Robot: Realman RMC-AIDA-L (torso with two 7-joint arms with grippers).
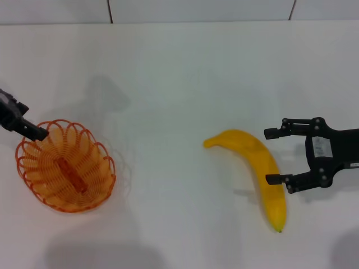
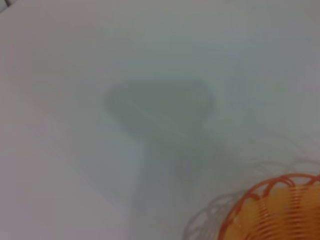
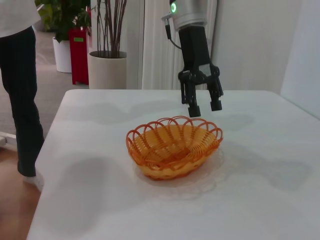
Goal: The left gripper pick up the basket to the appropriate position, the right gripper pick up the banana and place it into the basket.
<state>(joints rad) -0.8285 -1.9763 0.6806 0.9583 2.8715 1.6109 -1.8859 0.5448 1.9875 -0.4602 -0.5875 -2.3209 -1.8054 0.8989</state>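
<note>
Orange wire basket (image 1: 66, 166) upright on left; yellow banana (image 1: 257, 170) flat (curved), well apart

Right gripper (image 1: 273, 156): black, two slim fingers, small silver screws at the joints, a pale label on its body. Left gripper (image 3: 204, 108): identical black claw on a black arm with silver collar and green light.

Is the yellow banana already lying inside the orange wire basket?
No. The curved yellow banana lies on the white table, well apart from the orange wire basket, below the open fingertips of the right claw.
</note>
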